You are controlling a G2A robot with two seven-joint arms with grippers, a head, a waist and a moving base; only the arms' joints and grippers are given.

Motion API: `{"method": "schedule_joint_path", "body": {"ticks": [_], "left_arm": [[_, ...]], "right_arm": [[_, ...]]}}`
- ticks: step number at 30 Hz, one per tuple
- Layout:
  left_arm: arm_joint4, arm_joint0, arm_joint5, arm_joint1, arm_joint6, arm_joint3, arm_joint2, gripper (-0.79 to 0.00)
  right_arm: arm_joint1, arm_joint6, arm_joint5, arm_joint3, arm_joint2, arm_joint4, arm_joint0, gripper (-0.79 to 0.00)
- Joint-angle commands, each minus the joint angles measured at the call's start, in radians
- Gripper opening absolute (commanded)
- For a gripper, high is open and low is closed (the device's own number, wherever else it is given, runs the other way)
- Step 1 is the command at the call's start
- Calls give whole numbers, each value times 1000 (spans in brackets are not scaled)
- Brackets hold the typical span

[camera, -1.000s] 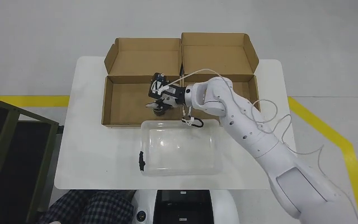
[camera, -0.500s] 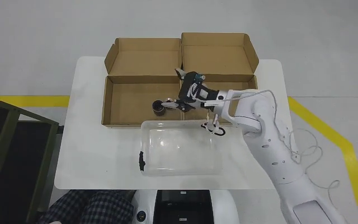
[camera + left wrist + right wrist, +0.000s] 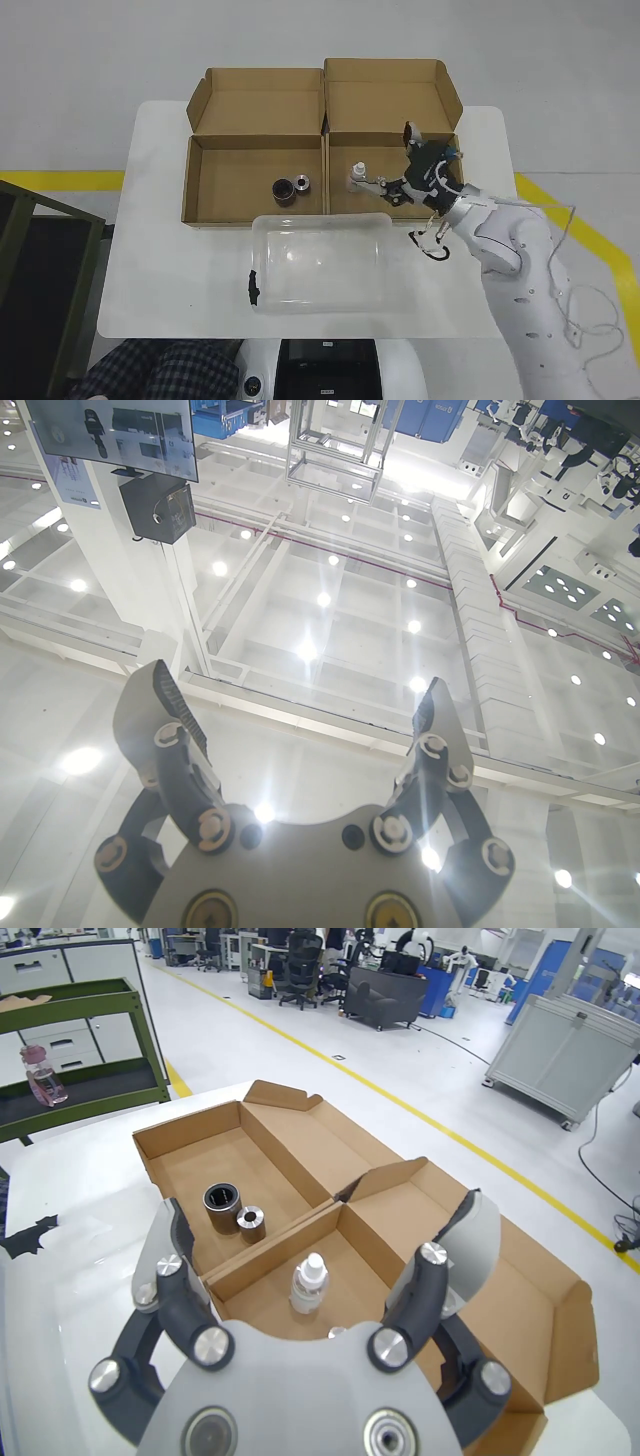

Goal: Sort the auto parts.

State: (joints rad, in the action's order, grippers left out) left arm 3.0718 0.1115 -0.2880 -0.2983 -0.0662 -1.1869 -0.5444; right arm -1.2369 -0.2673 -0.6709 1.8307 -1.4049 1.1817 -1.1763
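Observation:
Two open cardboard boxes stand side by side at the back of the table. The left box (image 3: 205, 190) (image 3: 150, 1158) holds a dark ringed cylinder (image 3: 284, 190) (image 3: 222, 1207) and a smaller steel cylinder (image 3: 303, 184) (image 3: 251, 1224), close together. In the right box (image 3: 455, 150) (image 3: 525, 1288) a small white bottle (image 3: 356, 172) (image 3: 309, 1283) stands upright. My right gripper (image 3: 392, 158) (image 3: 325, 1223) hangs open and empty over the right box, to the right of the bottle. My left gripper (image 3: 300, 695) is open, empty, and faces the ceiling.
A clear plastic bin (image 3: 385, 300) sits in front of the boxes with a black scrap (image 3: 253, 287) (image 3: 30, 1233) at its left edge. A green cart (image 3: 30, 290) (image 3: 80, 1048) stands left of the white table (image 3: 150, 250).
My right gripper was over the left box at the cylinders, then drew away to the right. It is now open over the right box, and the cylinders stay in the left box.

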Motion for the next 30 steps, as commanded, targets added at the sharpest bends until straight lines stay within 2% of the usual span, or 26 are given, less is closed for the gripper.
{"method": "schedule_joint_path", "body": {"ticks": [1,12,30], "left_arm": [[0,0,0,0,0,0,0,0],[0,0,0,0,0,0,0,0],[0,0,0,0,0,0,0,0]], "right_arm": [[5,19,5,9,-36,3,-40,0],[28,120,47,53,-199,14,-248,0],[42,282,121,123,-392,14,-497,0]]}}
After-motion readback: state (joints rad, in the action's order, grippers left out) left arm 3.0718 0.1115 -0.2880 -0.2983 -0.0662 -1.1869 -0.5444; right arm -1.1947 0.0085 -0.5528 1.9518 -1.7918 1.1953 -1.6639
